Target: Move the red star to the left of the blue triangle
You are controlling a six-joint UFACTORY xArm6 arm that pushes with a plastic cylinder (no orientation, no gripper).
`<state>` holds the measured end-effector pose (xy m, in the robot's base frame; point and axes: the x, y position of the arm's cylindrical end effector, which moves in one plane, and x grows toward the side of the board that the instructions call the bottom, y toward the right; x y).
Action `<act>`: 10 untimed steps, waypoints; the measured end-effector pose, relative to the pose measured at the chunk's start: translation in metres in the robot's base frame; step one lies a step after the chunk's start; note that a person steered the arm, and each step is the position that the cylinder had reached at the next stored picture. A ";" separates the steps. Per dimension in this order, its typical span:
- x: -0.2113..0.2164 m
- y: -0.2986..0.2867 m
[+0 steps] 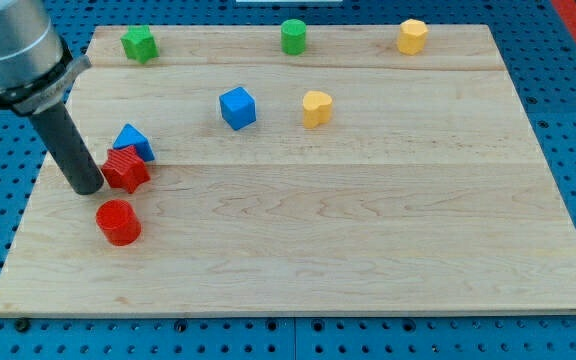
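You are seeing my tip (88,188) sitting just left of red star (125,168); star touching blue triangle (132,141) above-right of it; red cylinder (118,221) lying near, below star; wooden board (368,240) carrying all.

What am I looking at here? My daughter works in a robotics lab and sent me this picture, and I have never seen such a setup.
This is one camera view looking down at a slant on a wooden board that lies on a blue perforated base. The grey and black thing at the view's left is the end of a robot arm. It has no hand, only a dark rod, so it holds nothing and can only push. My tip stands on the board at the left side of the red star, touching it or nearly so. The blue triangle sits just behind the star, and a red cylinder lies just in front. Further off are a blue cube, a yellow heart-like block, and along the top edge a green star, a green cylinder and a yellow hexagon.
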<state>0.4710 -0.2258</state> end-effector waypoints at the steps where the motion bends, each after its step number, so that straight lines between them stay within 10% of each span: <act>1: 0.013 0.024; 3: 0.019 0.107; 5: -0.011 0.009; 10: -0.033 -0.003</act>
<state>0.4376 -0.2288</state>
